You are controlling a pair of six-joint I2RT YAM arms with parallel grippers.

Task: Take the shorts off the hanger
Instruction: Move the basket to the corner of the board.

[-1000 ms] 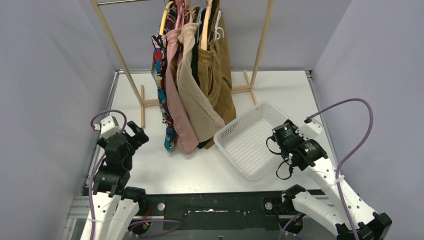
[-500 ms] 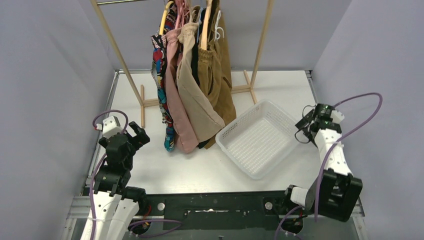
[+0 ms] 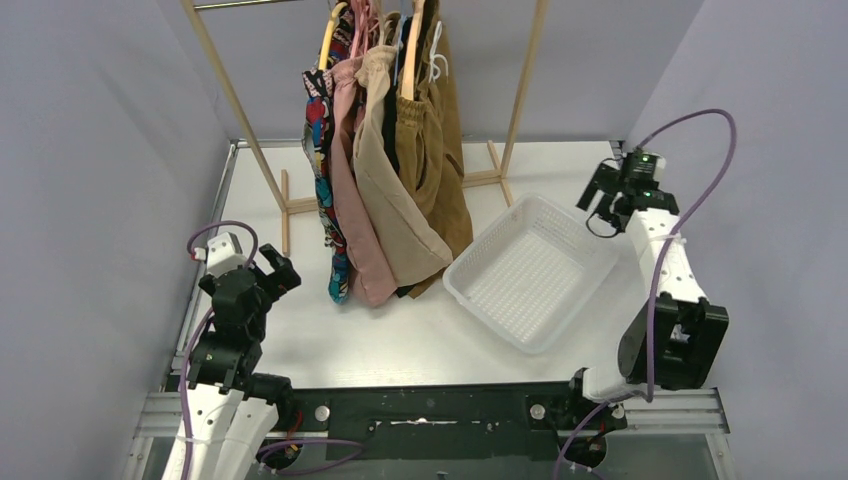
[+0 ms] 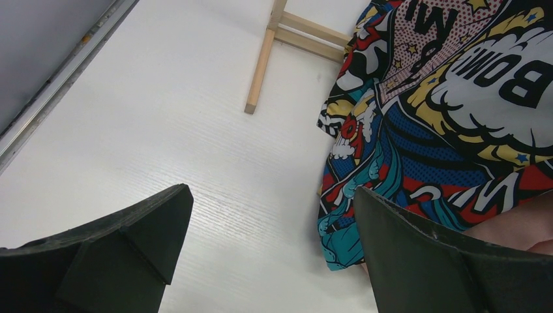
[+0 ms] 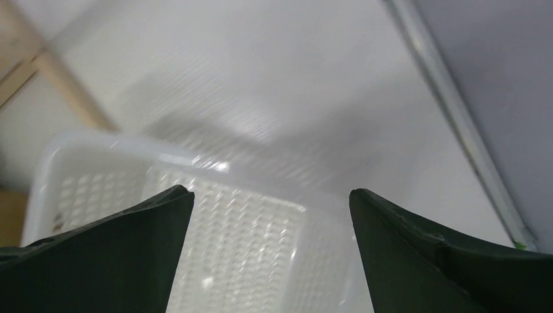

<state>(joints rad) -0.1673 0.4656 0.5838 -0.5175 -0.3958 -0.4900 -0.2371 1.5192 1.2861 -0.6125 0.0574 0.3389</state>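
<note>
White table [image 3: 400, 340] bears a wooden rack [image 3: 240, 110] where the shorts [image 3: 400, 190] hang bunched on hangers [image 3: 410, 55], none yet removed. Left of the rack, your left gripper [image 3: 272, 268] gapes empty toward the comic-print pair [image 4: 456, 117]. Right of the rack, your right gripper [image 3: 603, 198] hovers spread and empty near the basket [image 3: 530, 285], presumably set there to receive garments.

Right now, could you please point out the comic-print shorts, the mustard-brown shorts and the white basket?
comic-print shorts [image 4: 456, 124]: left wrist view, printed leg fabric.
mustard-brown shorts [image 3: 440, 170]: top external view, hanging leg fabric.
white basket [image 3: 525, 280]: top external view, bare mesh floor.
</note>
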